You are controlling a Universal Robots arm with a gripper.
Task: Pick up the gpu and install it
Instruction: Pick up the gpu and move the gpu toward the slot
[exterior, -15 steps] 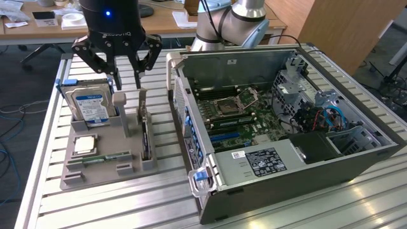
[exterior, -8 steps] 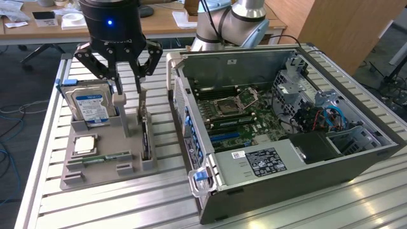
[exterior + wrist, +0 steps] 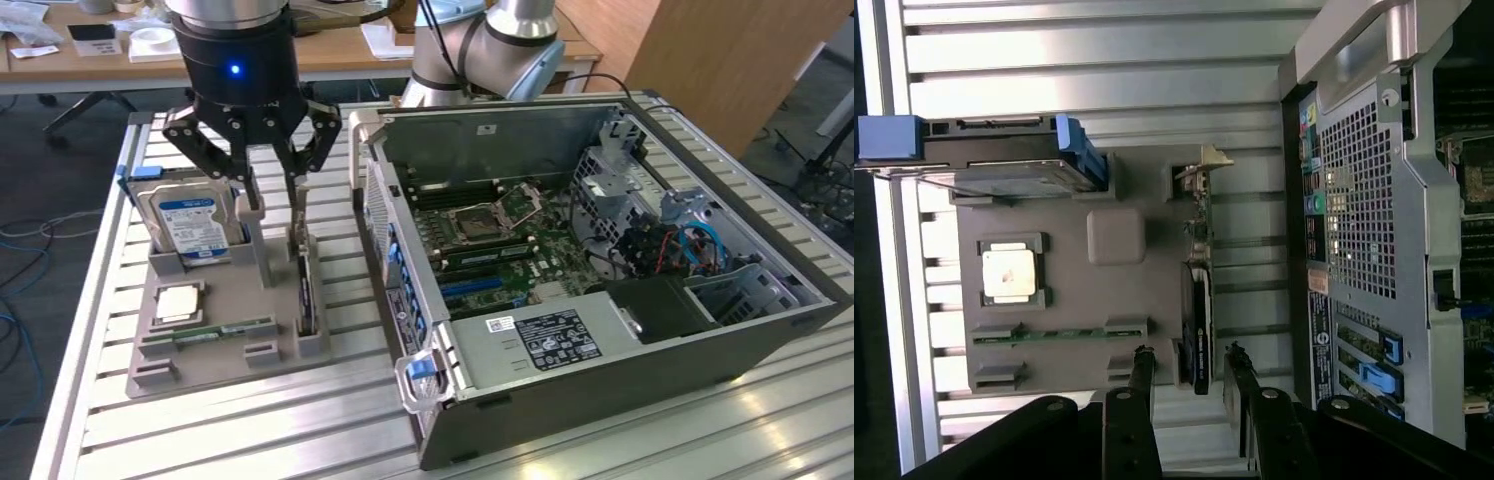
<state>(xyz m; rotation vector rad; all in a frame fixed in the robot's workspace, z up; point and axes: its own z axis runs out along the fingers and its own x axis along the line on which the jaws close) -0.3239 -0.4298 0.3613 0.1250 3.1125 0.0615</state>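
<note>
The gpu [image 3: 306, 290] stands on its long edge in a slot at the exterior view's right side of the grey holder [image 3: 227, 285], a thin dark card. In the wrist view the gpu [image 3: 1199, 300] shows its silver bracket at one end. My gripper [image 3: 275, 198] hangs just above the holder, open, one finger on either side of the card's line. In the wrist view my gripper [image 3: 1189, 365] straddles the card's end opposite the bracket, with a gap between each fingertip [image 3: 1142, 362] and the card. Nothing is held.
The holder also carries a silver hard drive [image 3: 187, 222] upright, a square processor [image 3: 178, 302] and a narrow memory stick [image 3: 220, 330]. The open computer case [image 3: 601, 250] lies close beside the holder on the slatted aluminium table [image 3: 240, 430]. A second arm's base [image 3: 487, 50] stands behind.
</note>
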